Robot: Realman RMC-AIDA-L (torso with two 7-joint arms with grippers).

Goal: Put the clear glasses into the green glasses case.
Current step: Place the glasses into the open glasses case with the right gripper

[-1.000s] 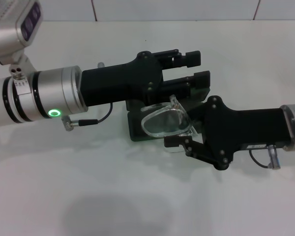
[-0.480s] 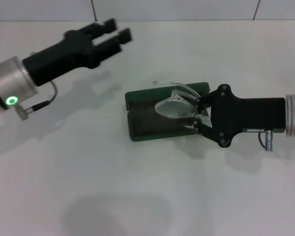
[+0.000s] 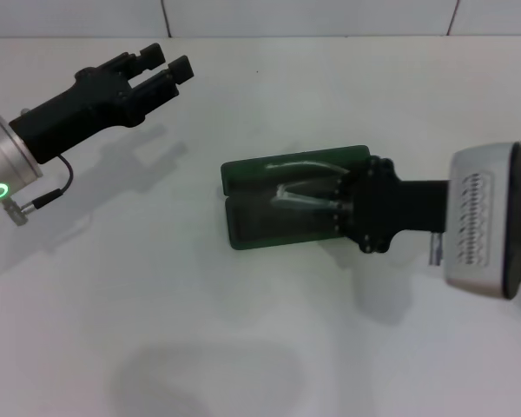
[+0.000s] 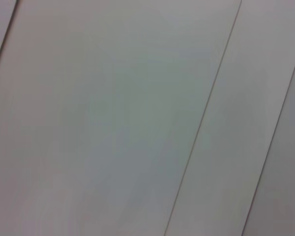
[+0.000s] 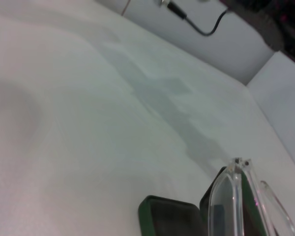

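I see the clear glasses (image 3: 308, 193) lying low across the open green glasses case (image 3: 282, 200), their lens end at the tips of my right gripper (image 3: 340, 208), and in the right wrist view the clear frame (image 5: 231, 196) stands just ahead of the camera with the case's dark lining (image 5: 169, 219) below it. The right jaws look closed narrow on the glasses, pinching the end nearest the wrist, though the black fingers blur into the case and I would not swear to the exact contact. I judge this the placing step: the glasses are down in or just over the case's halves but not yet let go. The next move, as I read it, calls for opening the jaws a little and drawing the right gripper straight back away from the case, without dragging the thin arms over the rim. The case lies flat, both halves open, with its hinge line running away from the jaws; its far short edge is clear of anything. The white surface (image 3: 243, 330) lies open on every side of the case. My left gripper (image 3: 161, 69) is lifted well apart, beyond the case's far end, jaws partly open and holding nothing; its wrist view shows only a pale panelled wall (image 4: 137, 118).
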